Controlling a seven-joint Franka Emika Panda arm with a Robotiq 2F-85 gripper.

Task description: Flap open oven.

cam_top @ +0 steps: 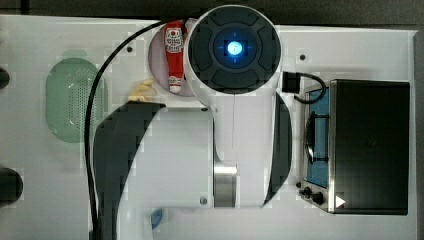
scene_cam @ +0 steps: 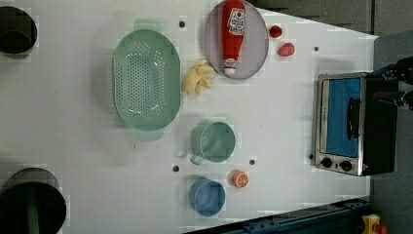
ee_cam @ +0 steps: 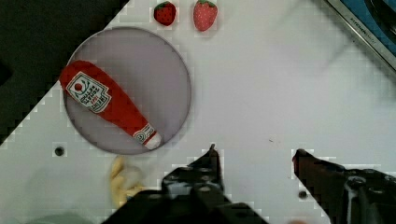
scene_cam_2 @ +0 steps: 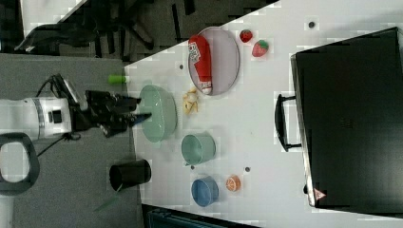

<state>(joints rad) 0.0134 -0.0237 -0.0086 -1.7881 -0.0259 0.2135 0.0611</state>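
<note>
Top view: arm (cam_top: 235,115) covers the middle of the white table (cam_top: 350,55); oven (cam_top: 367,147) sits at the top view's right, black top up, glass door with its bar handle (cam_top: 310,136) facing the top view's left, door shut, knobs (cam_top: 311,192) at the lower corner. Ketchup bottle (cam_top: 175,57) on a grey plate (cam_top: 159,60) just beside the arm's round joint, green colander (cam_top: 75,100) toward the top view's left. Left view: oven (scene_cam: 358,122) at the left view's right edge, door closed, handle (scene_cam: 353,118) across the blue glass, well apart from everything else. Colander (scene_cam: 146,80), banana bunch (scene_cam: 197,77) touching nothing but just beside the plate (scene_cam: 255,58), ketchup bottle (scene_cam: 233,34) lying on it, two strawberries (scene_cam: 282,41) near the plate, green cup (scene_cam: 213,142), blue cup (scene_cam: 208,196), orange slice (scene_cam: 239,179). Right view: gripper (scene_cam_2: 138,108) held high over the bare table, well apart from the oven (scene_cam_2: 351,118) at the right view's right; handle (scene_cam_2: 281,122) stands out from the closed door. Black cup (scene_cam_2: 129,174) near the table edge. Wrist view: gripper (ee_cam: 254,156) fingers spread wide apart, nothing between them, bare table below; oven door corner (ee_cam: 369,23) at the frame corner, plate (ee_cam: 159,74) with ketchup bottle (ee_cam: 109,105) and strawberries (ee_cam: 187,13) beyond.
</note>
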